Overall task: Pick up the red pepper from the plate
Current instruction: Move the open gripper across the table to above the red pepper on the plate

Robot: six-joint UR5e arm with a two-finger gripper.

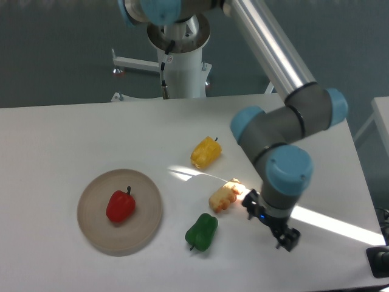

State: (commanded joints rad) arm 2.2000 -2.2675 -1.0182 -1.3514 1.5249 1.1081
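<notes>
The red pepper [120,206] lies near the centre of the round beige plate [149,210], its dark stem pointing up. My gripper [276,230] hangs well above the table at the right, far from the plate and to the right of the green pepper. Its black fingers are small and seen end-on, and they are open. Nothing shows between them.
A green pepper [202,232] lies just right of the plate. A yellow pepper [205,152] sits further back, and a pale yellow-orange toy [224,196] lies in a sunlit strip beside the gripper. The arm's base column [182,67] stands behind the table.
</notes>
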